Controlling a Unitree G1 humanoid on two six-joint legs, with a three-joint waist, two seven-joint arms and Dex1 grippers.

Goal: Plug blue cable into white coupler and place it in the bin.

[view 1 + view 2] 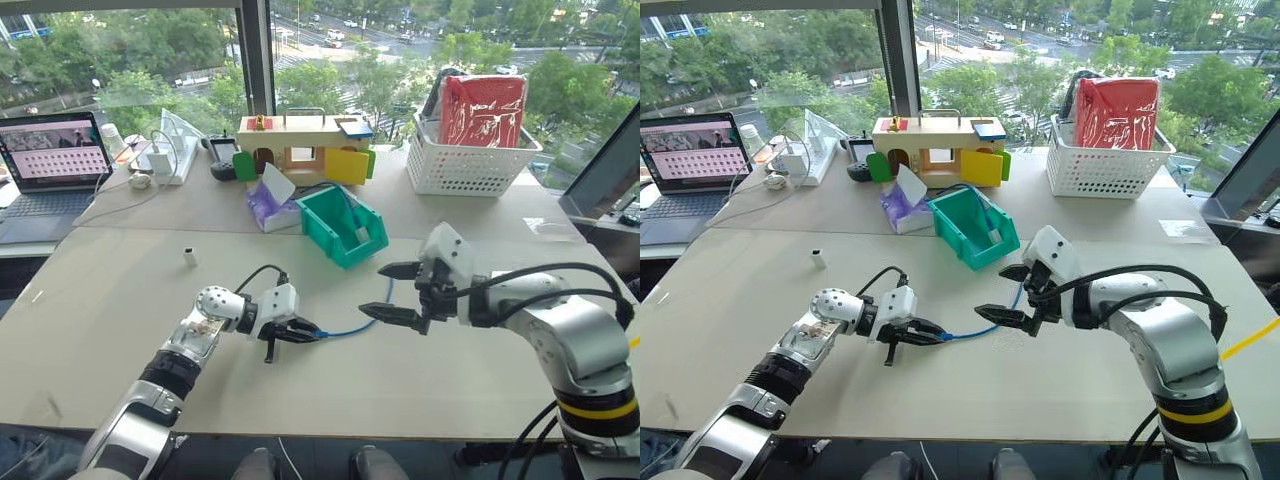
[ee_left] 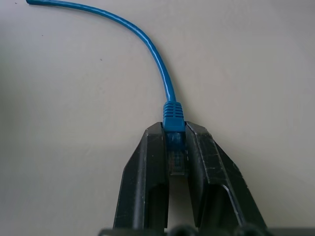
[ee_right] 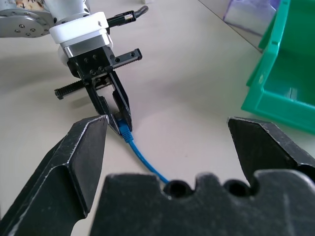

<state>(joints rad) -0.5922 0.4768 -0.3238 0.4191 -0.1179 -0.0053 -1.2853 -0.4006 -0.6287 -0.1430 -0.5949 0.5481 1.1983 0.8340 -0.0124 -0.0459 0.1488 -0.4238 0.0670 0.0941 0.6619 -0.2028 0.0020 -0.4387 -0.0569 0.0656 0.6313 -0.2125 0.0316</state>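
The white coupler is standing alone on the table, at ten o'clock from the left gripper, which is clamping shut on one plug of the blue cable. The light, limp cord is trailing toward three o'clock, so the rigid plug looks the best hold. The right gripper is hovering wide open and empty, the bin at its eleven o'clock.

bin behind cable
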